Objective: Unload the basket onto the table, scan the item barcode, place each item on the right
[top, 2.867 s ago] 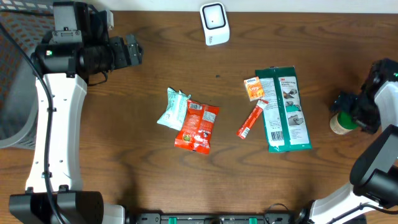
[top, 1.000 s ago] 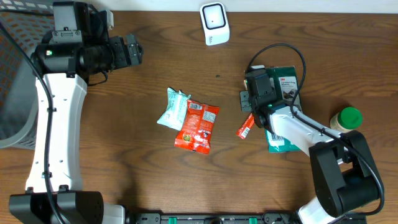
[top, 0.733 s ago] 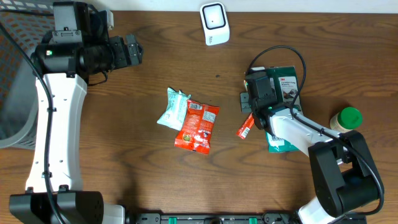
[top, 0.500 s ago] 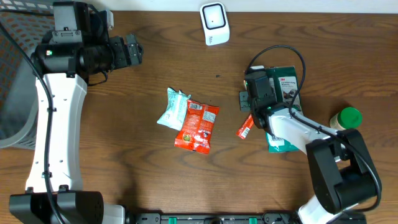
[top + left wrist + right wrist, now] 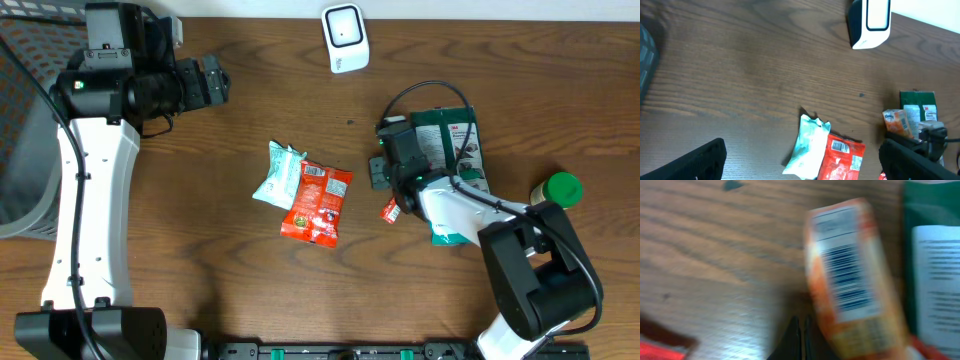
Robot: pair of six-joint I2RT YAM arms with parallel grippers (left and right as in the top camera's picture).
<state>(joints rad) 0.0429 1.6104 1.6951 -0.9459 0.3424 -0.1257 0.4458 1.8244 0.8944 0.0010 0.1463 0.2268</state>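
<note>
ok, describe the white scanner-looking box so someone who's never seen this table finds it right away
Look to the far edge of the brown wooden table, opposite the arm bases, roughly midway along. The white box stands there alone, well away from the red snack bag and pale green packet mid-table. It is the only hard, rounded white thing, with a dark-framed window on its face.

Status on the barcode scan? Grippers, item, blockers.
Left gripper open, off to the side. Right gripper shut beside small orange packet, barcode showing; grip unclear. Nothing between packet and white box-shaped scanner.
</note>
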